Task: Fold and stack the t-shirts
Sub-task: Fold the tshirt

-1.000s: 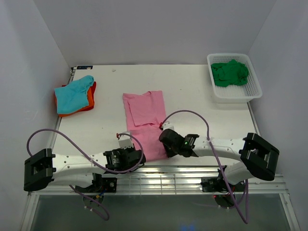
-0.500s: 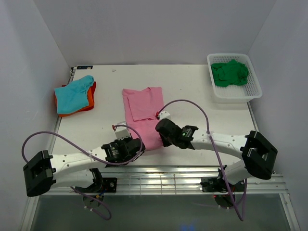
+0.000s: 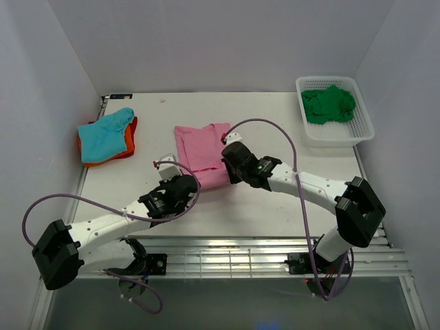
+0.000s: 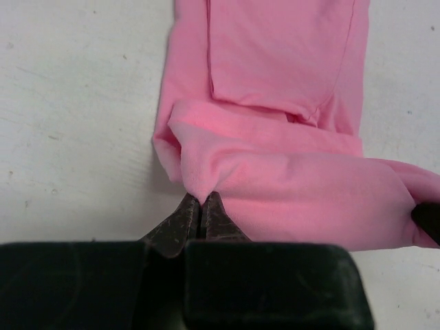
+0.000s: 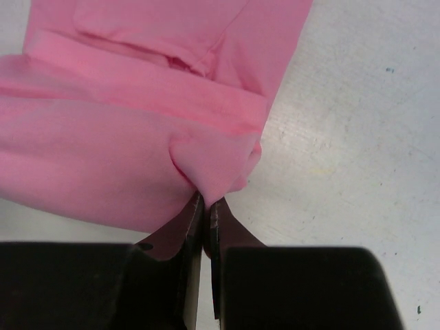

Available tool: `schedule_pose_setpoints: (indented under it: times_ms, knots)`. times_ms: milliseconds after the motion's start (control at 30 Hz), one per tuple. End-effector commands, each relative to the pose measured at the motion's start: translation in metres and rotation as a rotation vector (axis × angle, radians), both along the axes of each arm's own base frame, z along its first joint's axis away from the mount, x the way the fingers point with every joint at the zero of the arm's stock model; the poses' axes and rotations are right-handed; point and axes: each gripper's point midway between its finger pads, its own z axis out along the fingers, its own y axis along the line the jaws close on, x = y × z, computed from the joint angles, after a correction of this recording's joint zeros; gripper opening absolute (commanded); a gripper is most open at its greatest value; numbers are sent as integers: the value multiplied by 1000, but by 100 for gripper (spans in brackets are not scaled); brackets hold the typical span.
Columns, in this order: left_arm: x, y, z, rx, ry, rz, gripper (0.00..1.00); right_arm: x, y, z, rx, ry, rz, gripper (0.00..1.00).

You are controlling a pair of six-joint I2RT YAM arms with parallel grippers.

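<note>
White table [image 3: 275, 130], pink shirt [image 3: 199, 148] runs lengthwise straight ahead; left gripper [image 4: 201, 203] and right gripper [image 5: 206, 203] each clamp a near corner, side by side.

left gripper [image 4: 201, 201] clamped, right gripper [image 5: 206, 201] clamped

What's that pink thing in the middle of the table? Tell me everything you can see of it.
It is a pink shirt of soft, plain cloth. It lies mid-table as a narrow strip with its sides folded in, and a hemmed flap lies on top. Its near end is doubled back over the rest in a puffy fold. The left jaws and the right jaws are each shut on one corner of that fold. Only they and the table touch it.
</note>
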Motion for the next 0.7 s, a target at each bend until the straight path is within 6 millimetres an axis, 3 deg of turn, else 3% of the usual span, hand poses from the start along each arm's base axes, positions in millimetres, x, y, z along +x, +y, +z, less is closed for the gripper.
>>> schedule_pose_setpoints:
  times_ms: [0,300,500,667]
  knots:
    - [24,1,25,2,-81,17,1,31,4,26,9,-69,1,8]
    - [72,13,34,-8,-148,42,1,90,18,50,30,-122,4,8]
    - [97,15,28,0,-159,48,0,120,29,39,20,-111,16,8]
    - [115,19,31,-13,-181,58,0,140,34,42,33,-119,21,8]
